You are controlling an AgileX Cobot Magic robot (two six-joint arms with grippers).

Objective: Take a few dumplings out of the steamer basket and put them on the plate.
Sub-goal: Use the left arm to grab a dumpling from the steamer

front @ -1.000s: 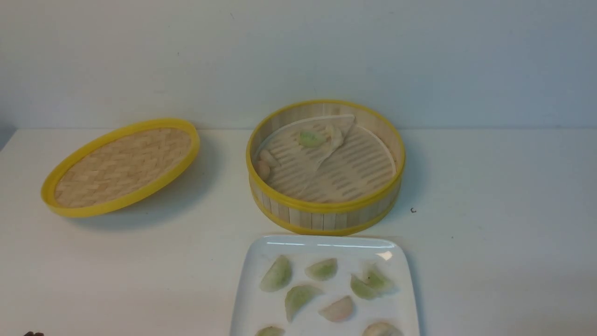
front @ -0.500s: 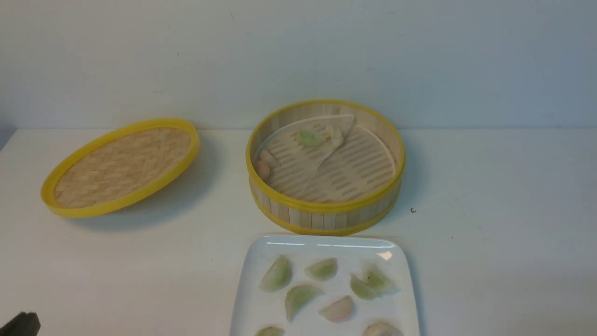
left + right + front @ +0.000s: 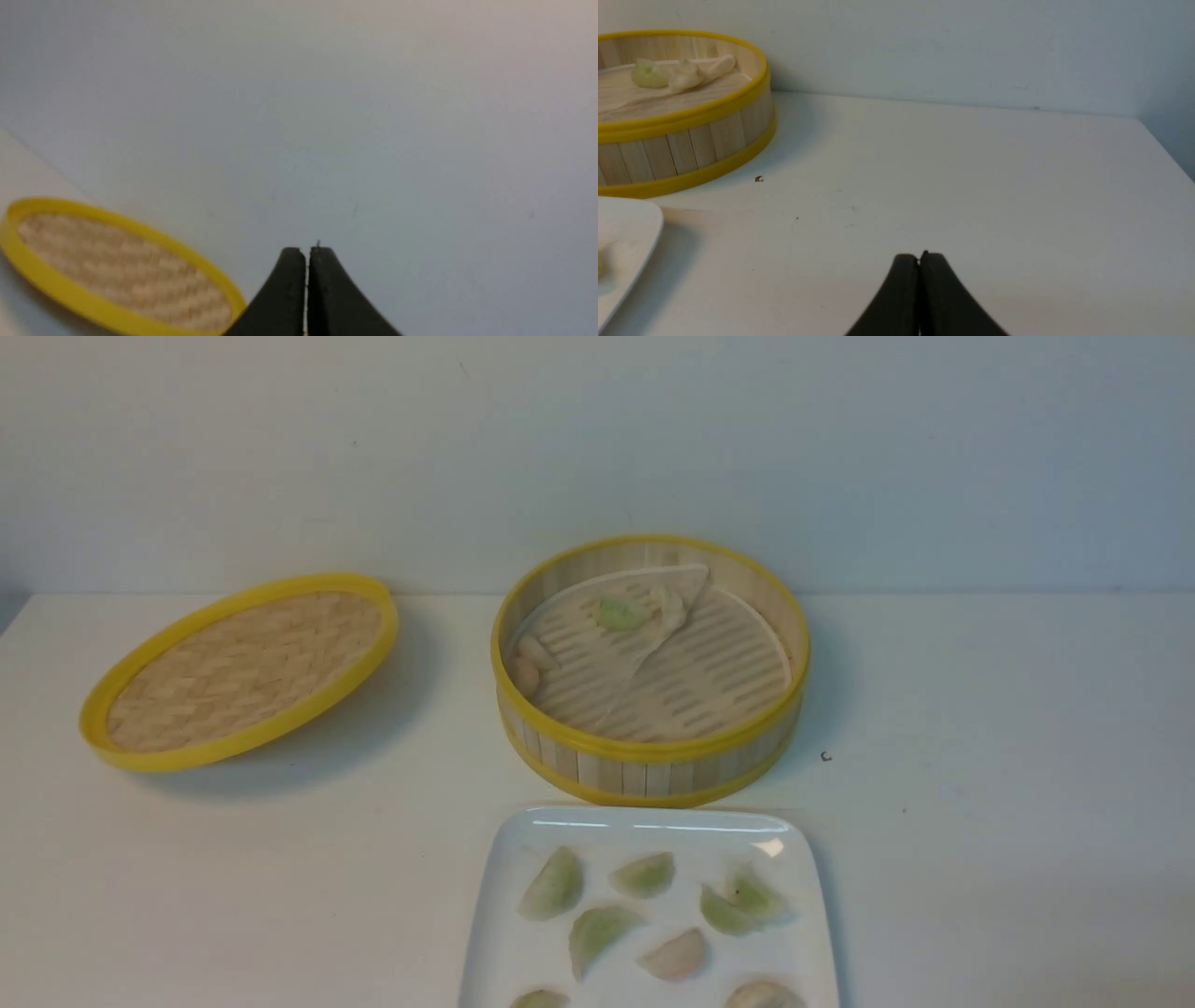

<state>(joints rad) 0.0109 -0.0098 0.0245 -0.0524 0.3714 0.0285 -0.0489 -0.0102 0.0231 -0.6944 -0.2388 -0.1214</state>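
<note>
The steamer basket [image 3: 653, 761] stands at the table's middle, its paper liner [image 3: 607, 653] folded over to the left half. A pale green dumpling [image 3: 621, 613] and pinkish-white dumplings [image 3: 532, 663] lie in it. It also shows in the right wrist view [image 3: 691, 149]. The white plate [image 3: 653, 826] sits in front of it with several dumplings [image 3: 597, 929] on it; its corner shows in the right wrist view [image 3: 630, 224]. Neither gripper shows in the front view. My left gripper [image 3: 307, 254] is shut and empty, near the lid. My right gripper [image 3: 919, 259] is shut and empty, over the table right of the basket.
The shallow woven lid [image 3: 243, 667] with a yellow rim lies tilted at the left, and shows in the left wrist view [image 3: 117, 270]. A small dark speck [image 3: 826, 757] lies on the table right of the basket. A pale wall stands behind the table.
A dark part of the left arm showed at the front view's lower left corner half a second ago; it has left that view. Basket, lid, plate and dumplings have not moved.
</note>
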